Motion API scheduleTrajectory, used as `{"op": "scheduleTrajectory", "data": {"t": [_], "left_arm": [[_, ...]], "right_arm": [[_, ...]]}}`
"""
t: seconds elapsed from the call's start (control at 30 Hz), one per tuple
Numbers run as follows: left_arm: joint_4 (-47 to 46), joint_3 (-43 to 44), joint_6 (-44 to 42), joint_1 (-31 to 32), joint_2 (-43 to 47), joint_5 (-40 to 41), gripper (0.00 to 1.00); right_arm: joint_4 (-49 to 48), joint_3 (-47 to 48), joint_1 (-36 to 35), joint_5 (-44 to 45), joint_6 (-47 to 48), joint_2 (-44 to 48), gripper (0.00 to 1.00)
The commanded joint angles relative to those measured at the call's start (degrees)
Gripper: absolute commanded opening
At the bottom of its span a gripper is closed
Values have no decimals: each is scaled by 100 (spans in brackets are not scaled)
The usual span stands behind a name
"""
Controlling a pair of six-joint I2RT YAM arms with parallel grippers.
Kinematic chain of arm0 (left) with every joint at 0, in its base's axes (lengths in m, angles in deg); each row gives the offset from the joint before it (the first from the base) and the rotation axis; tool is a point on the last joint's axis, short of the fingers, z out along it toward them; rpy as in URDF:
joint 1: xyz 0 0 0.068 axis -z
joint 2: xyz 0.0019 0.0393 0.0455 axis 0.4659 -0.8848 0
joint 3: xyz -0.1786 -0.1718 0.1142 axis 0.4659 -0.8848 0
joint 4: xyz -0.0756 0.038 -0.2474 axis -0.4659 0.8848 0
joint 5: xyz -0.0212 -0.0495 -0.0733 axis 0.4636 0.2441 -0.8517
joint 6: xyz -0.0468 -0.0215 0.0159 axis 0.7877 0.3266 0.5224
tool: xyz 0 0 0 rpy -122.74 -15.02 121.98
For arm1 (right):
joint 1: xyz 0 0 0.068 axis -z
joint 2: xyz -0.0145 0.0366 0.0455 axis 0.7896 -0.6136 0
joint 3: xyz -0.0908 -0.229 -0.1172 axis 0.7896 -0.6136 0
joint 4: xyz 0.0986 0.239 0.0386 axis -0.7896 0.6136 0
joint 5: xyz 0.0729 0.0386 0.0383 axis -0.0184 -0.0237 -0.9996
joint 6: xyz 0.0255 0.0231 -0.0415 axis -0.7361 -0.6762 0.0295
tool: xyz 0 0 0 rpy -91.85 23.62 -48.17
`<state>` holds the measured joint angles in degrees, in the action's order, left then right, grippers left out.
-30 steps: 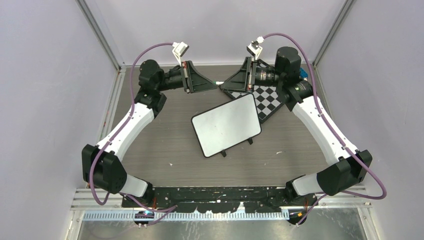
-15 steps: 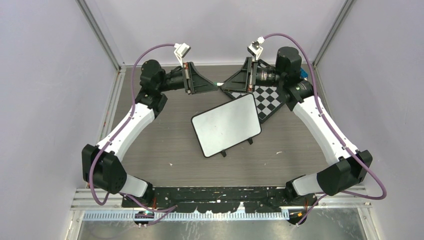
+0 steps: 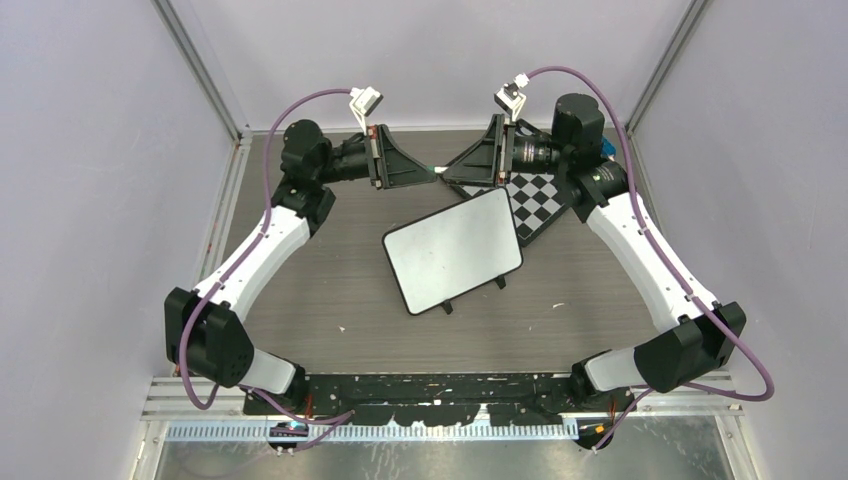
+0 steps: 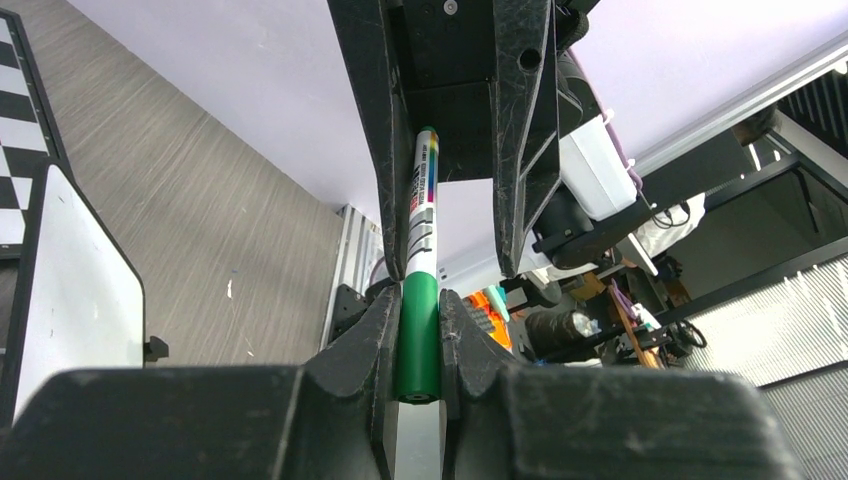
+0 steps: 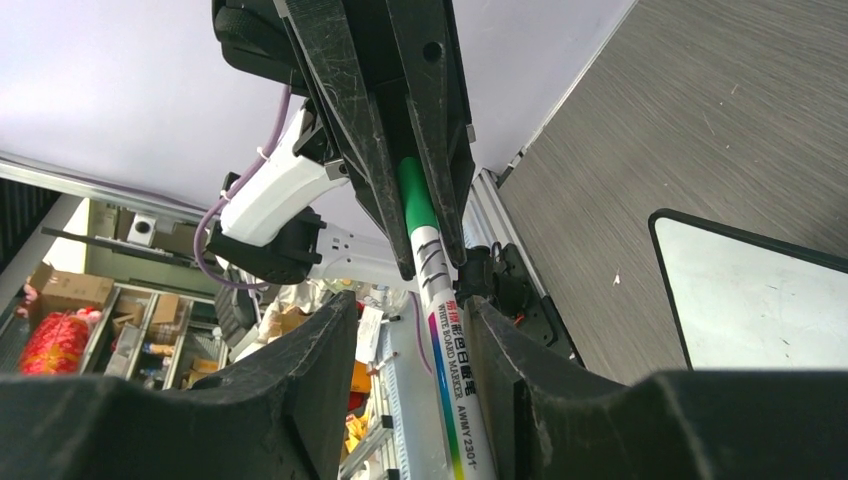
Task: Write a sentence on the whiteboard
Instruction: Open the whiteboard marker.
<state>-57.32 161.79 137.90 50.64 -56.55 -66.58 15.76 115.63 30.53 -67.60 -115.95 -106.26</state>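
The whiteboard [image 3: 453, 249] lies skewed in the middle of the table [image 3: 330, 290]. Its face is plain white, and 2 small black feet [image 3: 447, 307] show at its near edge. Its far right corner overlaps a checkered chessboard [image 3: 540, 200].

Just beyond the whiteboard's far edge, held off the table, the 2 arms meet tip to tip with a marker [image 4: 424, 200] running between them. The left fingers [image 4: 360, 345] are narrow, clamped on the marker's green end [image 4: 418, 340] from both sides. The right fingers [image 5: 310, 350] stand wider around the white printed barrel [image 5: 447, 330]. The barrel lies against 1 finger with a clear gap to the other, so they surround it without pinching.

In the left wrist view, the whiteboard's edge shows low at the left. In the right wrist view, 1 rounded corner of the whiteboard shows at the right, with bare table between it and the marker.
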Motion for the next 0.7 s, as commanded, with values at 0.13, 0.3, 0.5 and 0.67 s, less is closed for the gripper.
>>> {"op": "scheduleTrajectory", "data": {"t": [0.13,0.3,0.5,0.67], "left_arm": [[-388,-80,230,109,136,-419,0],[-548,-198,387,77,184,-478,0],[-558,-151,422,77,112,-460,0],[-518,-73,388,77,32,-349,0]], "right_arm": [[-190,62,-15,-143,19,194,49],[-191,11,42,-229,6,237,49],[-174,-28,40,-254,20,259,48],[-75,-46,-16,-280,122,273,48]]}}
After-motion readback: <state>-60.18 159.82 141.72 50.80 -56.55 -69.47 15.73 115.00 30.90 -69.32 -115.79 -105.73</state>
